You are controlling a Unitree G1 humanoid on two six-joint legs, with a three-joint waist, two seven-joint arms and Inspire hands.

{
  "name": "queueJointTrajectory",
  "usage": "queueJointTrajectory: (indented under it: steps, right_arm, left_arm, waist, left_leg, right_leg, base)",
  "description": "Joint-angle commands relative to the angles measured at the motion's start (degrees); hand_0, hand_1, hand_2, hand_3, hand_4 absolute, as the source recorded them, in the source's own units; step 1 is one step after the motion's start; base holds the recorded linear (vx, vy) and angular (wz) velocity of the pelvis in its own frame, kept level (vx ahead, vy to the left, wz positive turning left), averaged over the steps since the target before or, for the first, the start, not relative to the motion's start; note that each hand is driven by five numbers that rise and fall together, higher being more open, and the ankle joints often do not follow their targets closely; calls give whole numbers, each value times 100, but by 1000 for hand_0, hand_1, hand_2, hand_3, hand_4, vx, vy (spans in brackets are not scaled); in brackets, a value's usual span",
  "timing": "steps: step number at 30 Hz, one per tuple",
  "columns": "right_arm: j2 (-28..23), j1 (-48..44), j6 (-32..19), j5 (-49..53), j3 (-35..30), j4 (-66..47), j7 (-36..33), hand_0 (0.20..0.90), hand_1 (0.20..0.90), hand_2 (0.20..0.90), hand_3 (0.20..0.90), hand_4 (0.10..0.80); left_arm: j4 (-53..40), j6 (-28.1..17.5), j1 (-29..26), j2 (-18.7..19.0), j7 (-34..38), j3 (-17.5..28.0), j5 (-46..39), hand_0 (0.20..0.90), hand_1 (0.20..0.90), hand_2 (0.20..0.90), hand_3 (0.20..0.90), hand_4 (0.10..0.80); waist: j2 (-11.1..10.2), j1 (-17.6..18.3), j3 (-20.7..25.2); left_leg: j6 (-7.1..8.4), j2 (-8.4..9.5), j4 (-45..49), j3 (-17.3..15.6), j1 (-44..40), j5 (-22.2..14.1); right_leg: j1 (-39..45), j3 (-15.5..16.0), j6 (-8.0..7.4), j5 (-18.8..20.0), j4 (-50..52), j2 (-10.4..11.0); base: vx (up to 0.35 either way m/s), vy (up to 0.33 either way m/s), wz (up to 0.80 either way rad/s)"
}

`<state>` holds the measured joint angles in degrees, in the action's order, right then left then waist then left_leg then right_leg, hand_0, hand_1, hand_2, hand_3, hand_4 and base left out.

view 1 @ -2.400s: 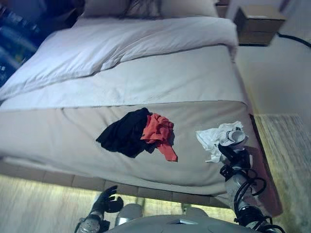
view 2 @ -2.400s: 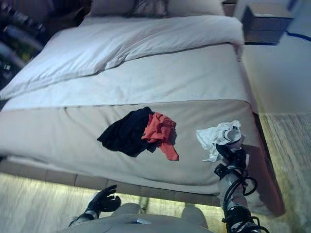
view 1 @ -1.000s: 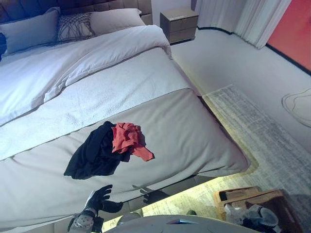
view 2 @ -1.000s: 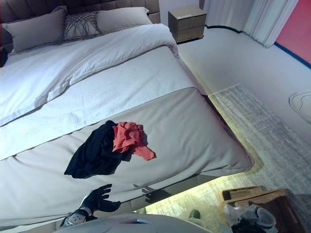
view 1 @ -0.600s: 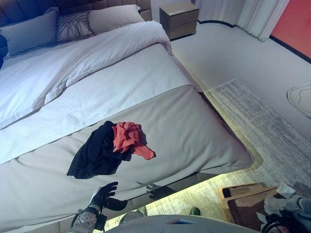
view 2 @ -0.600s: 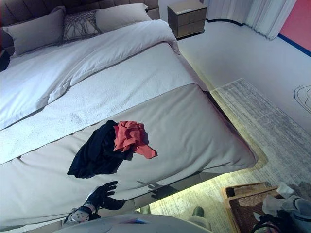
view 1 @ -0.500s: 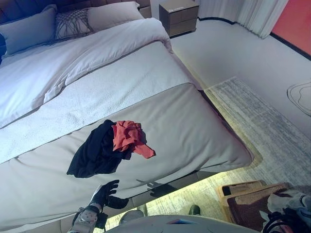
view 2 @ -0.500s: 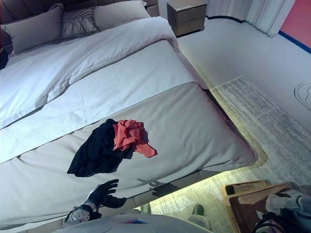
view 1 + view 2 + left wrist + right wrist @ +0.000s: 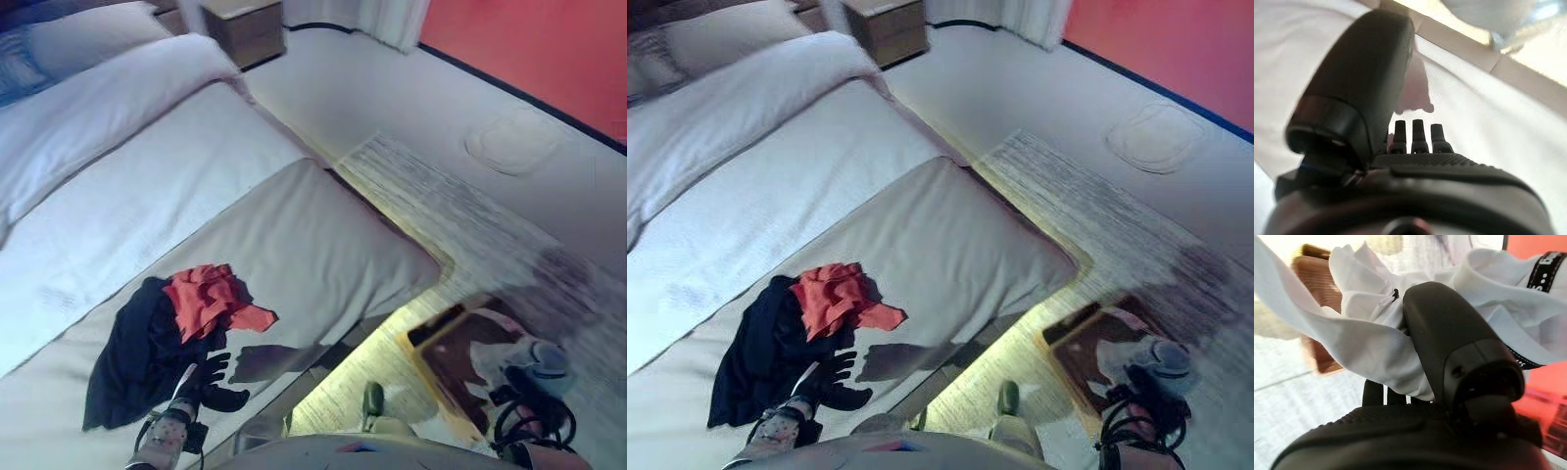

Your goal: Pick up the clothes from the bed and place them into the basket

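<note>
My right hand [image 9: 1149, 394] is at the lower right, shut on a white garment [image 9: 1366, 347] with a black printed band. It holds the bundle [image 9: 511, 356] over the brown woven basket [image 9: 446, 345] on the floor beside the bed. A black garment [image 9: 132, 348] and a red garment [image 9: 203, 298] lie together on the beige bed cover [image 9: 313, 235] near its foot edge. My left hand [image 9: 208, 380] hovers open just beside the black garment, its fingers [image 9: 1419, 133] straight above the cover.
A wooden nightstand [image 9: 245, 27] stands at the far top by the bed's head. A grey rug [image 9: 460, 201] covers the floor around the basket. A red wall [image 9: 549, 49] runs along the right, with a round flat thing [image 9: 511, 142] on the floor before it.
The camera has swung right, so the whole picture has shifted. My right hand with the white garment has come over the basket's opening. My left hand stays open near the black garment.
</note>
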<state>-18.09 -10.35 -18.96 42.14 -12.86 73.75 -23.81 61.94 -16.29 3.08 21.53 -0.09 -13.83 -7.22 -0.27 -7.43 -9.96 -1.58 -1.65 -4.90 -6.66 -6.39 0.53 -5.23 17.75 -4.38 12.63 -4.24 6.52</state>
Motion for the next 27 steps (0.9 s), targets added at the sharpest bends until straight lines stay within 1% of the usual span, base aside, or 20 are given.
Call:
queueJointTrajectory:
  steps: [1,2,3,5,6,7,8,12,17,19,23,27]
  right_arm:
    - [-694,-88,-222,-282,266,-411,173,300,300,300,200,100]
    - [-670,-160,-224,-214,350,-399,222,300,300,300,200,100]
    - [-600,-198,-257,-176,410,-384,238,300,300,300,200,100]
    - [-508,-215,-191,-99,530,-408,293,300,300,300,200,100]
    - [-484,-234,-128,-105,624,-440,321,300,300,300,200,100]
    - [-469,-284,-121,-123,728,-472,366,300,300,300,200,100]
    - [-444,-302,-85,-155,764,-485,382,300,300,300,200,100]
    - [-326,-226,39,-179,848,-705,216,300,300,300,200,100]
    - [-350,-240,208,-246,930,-800,24,300,300,300,200,100]
    - [-404,-273,293,-256,934,-883,-110,300,300,300,200,100]
    - [-485,-303,240,-249,847,-814,-181,300,300,300,200,100]
    - [-546,-258,181,-106,744,-881,-244,300,300,300,200,100]
  left_arm:
    - [-65,-203,147,-19,315,334,-416,900,900,900,900,800]
    - [-2,-199,108,-36,368,334,-447,900,900,900,900,800]
    - [91,-168,49,-66,433,326,-469,900,900,900,900,800]
    - [171,-90,-7,-144,452,351,-410,900,900,900,900,800]
    - [187,-164,-7,-205,376,314,-378,900,900,900,900,800]
    - [194,-229,-32,-303,410,236,-403,900,900,900,900,800]
    - [217,-227,-60,-358,487,214,-424,900,900,900,900,800]
    - [62,-355,-73,-425,350,139,-208,900,900,900,900,800]
    - [-9,-279,-46,-413,356,39,-144,900,900,900,900,800]
    - [8,-277,-19,-412,374,0,-136,900,900,900,900,800]
    - [102,-335,-1,-442,398,-39,-91,900,900,900,900,800]
    - [196,-356,26,-424,324,-68,-9,900,900,900,900,800]
  waist:
    - [346,-533,115]
    - [318,-584,136]
    - [257,-588,153]
    - [133,-539,164]
    - [100,-510,152]
    - [93,-500,168]
    - [104,-507,176]
    - [144,-551,199]
    - [231,-604,243]
    - [273,-597,230]
    - [351,-635,192]
    - [390,-643,198]
  left_leg:
    - [81,35,345,59,430,-162]
    - [105,3,395,11,537,-118]
    - [160,-34,456,-25,646,-109]
    - [243,-73,567,-29,730,-118]
    - [307,-112,568,-37,742,-93]
    - [398,-162,496,-47,829,22]
    - [433,-183,457,-36,861,75]
    - [526,-218,328,48,876,199]
    - [602,-186,152,185,807,319]
    - [639,-175,190,234,840,347]
    - [661,-112,222,345,851,355]
    - [674,-78,202,429,842,376]
  right_leg:
    - [536,749,-379,-943,2059,1005]
    - [610,766,-284,-1131,1758,885]
    - [726,740,-263,-1293,1380,677]
    - [800,570,-234,-1232,790,461]
    - [875,475,-211,-1159,461,353]
    - [925,455,-206,-1054,168,300]
    - [961,464,-202,-1040,123,287]
    - [1038,604,-174,-1070,88,260]
    - [1155,738,-134,-1113,50,227]
    - [1127,751,-110,-1115,95,244]
    - [1163,794,-92,-1132,88,259]
    - [1207,867,-51,-1200,97,224]
  base:
    - [-341,-70,-117]
    - [-200,-163,-87]
    - [-161,-187,-95]
    - [-89,-171,-95]
    - [-120,-154,-65]
    - [-138,-115,-41]
    - [-137,-94,-44]
    - [-53,-49,-28]
    - [-7,-18,8]
    - [-25,6,10]
    - [10,3,14]
    - [40,-26,12]
